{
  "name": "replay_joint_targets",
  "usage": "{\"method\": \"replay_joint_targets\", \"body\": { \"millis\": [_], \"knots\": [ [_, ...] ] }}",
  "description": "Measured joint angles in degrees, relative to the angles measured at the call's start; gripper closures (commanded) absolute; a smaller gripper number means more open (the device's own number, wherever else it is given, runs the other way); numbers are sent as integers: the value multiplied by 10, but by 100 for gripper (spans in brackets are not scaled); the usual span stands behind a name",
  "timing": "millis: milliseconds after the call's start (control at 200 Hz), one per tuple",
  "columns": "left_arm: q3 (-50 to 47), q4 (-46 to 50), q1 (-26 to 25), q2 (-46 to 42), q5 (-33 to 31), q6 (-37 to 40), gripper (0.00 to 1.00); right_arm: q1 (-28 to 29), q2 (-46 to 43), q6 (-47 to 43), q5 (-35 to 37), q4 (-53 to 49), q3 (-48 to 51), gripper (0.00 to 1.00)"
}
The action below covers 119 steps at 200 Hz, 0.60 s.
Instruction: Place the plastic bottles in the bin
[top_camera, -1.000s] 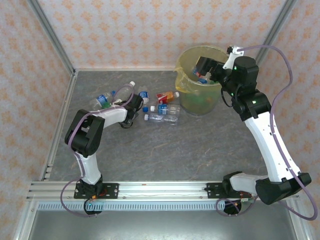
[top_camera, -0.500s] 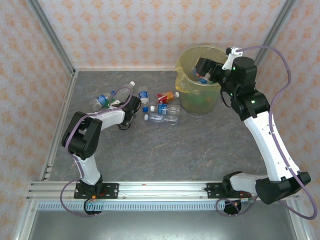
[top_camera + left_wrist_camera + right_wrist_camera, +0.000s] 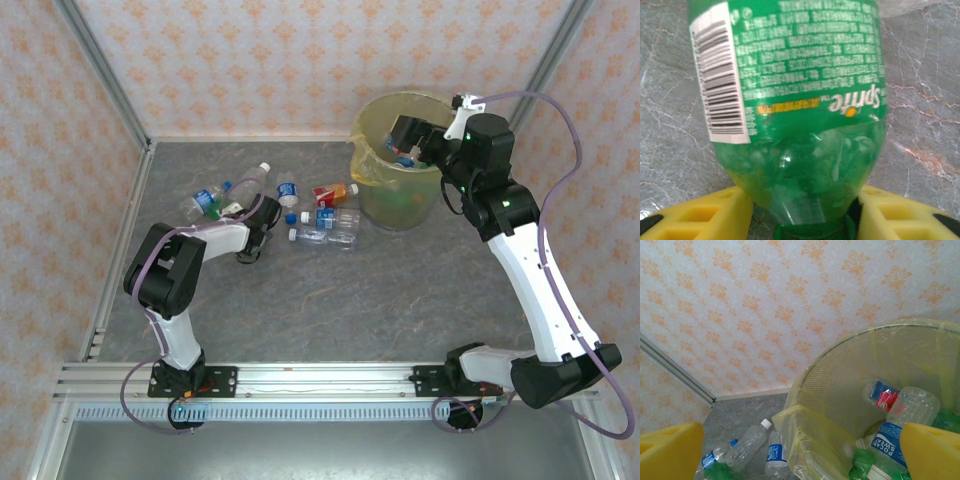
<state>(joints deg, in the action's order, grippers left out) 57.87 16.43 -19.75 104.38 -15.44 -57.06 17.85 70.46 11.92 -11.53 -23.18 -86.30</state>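
left gripper (image 3: 802, 220): narrowed over last second, fingers (image 3: 705, 215) now closing on green Sprite bottle (image 3: 800, 100), on table (image 3: 920, 100) well left of bin (image 3: 385, 205) | right gripper (image 3: 800, 455): wide, empty, over bin | pick under way, lift next

L gripper (image 3: 252, 243) low beside loose bottles (image 3: 322, 228) on table (image 3: 350, 300); R gripper (image 3: 408, 135) over yellow bin (image 3: 372, 172).
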Motion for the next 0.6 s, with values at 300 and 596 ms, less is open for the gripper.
{"method": "replay_joint_targets", "body": {
  "millis": [300,596],
  "knots": [
    [-17,0,0,-16,-5,0,73,0,0,0,-1,0,1,0],
    [-23,29,-33,-115,-31,13,73,0,0,0,-9,0,1,0]
  ]
}}
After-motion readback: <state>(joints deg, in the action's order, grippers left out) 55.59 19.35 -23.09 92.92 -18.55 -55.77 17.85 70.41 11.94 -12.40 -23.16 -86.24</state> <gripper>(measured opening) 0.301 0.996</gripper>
